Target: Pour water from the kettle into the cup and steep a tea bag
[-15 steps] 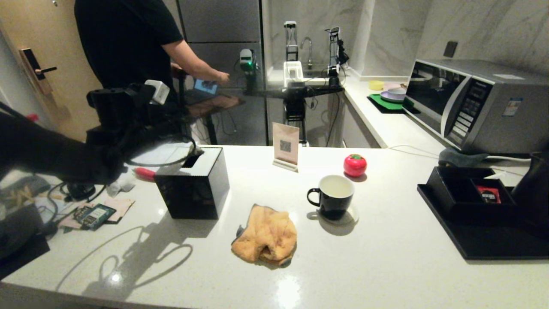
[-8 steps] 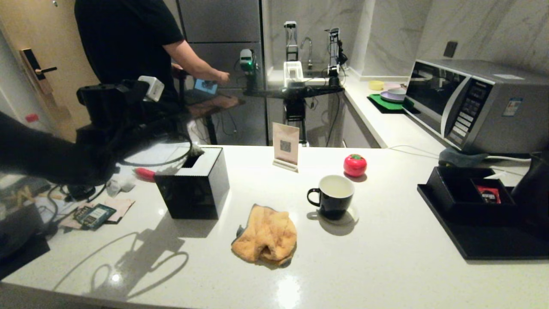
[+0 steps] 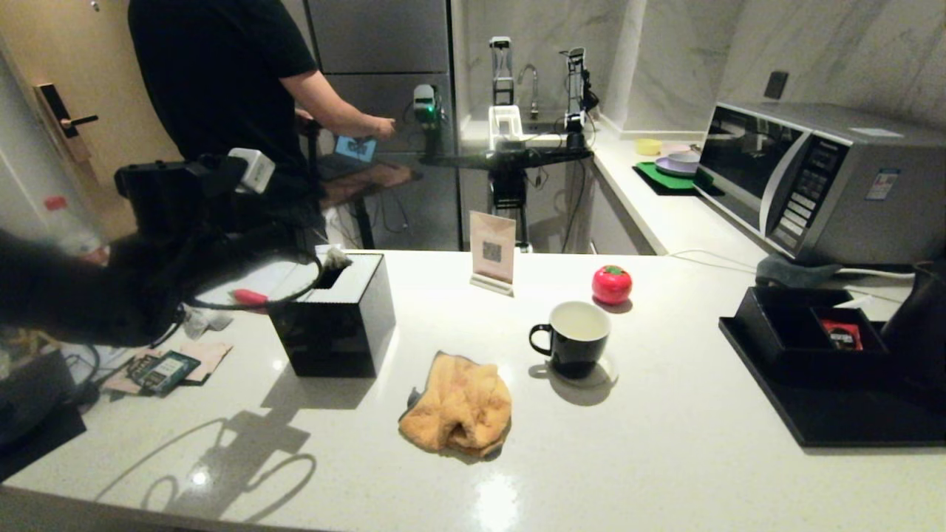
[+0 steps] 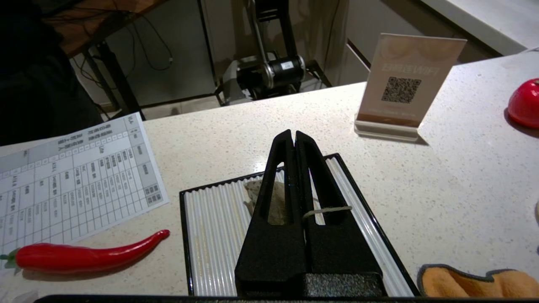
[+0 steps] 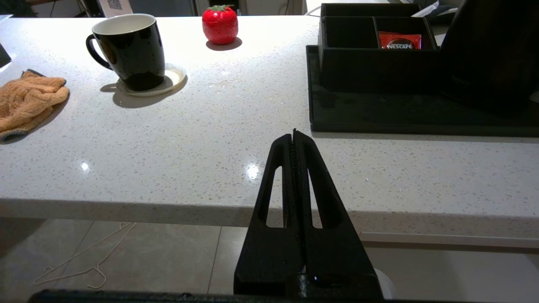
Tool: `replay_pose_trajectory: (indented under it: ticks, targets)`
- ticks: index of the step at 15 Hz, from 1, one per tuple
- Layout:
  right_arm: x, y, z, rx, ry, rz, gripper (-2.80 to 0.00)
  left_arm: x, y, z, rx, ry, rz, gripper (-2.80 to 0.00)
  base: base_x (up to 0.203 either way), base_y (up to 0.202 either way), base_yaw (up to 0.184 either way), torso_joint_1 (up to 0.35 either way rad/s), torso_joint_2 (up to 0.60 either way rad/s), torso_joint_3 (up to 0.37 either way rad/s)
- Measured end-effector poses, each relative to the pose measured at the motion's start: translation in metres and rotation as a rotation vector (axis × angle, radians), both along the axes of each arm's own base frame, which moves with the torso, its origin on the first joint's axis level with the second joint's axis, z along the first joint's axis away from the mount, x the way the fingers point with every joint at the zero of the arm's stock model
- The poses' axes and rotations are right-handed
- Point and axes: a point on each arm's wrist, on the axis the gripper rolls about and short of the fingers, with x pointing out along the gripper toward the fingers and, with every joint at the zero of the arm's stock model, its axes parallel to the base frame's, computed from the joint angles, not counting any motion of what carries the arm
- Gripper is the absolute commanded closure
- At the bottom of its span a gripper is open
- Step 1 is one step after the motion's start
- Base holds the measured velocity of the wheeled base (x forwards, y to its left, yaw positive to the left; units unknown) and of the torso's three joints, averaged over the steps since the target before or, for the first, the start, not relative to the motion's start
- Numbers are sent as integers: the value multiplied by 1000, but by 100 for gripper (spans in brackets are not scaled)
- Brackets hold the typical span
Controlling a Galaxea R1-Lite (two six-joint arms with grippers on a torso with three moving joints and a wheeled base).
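Left gripper (image 4: 294,136), pinched on what looks like a tea bag's string (image 4: 326,209), hangs over the black box (image 3: 332,314); right gripper (image 5: 294,136) clamped empty. The cup (image 3: 573,336) stands mid-counter, the kettle (image 3: 920,332) far right — a thin pinch could drop the bag.

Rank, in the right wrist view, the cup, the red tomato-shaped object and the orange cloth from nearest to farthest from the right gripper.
From the right gripper, parked shut off the counter's front edge:
1. The cup, on its coaster, toward the counter's middle.
2. The orange cloth, out at the side beyond the cup; close to the cup in rank.
3. The red tomato-shaped object, by the far edge.
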Motion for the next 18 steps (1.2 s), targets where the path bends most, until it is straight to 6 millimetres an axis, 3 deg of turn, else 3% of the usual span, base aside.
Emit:
replay_pose_trajectory:
  ticks: [18]
  targets:
    - [0,0,0,0,0,-1,0,4,1,18,1,-60,63,0,0,0,0,0,0,0]
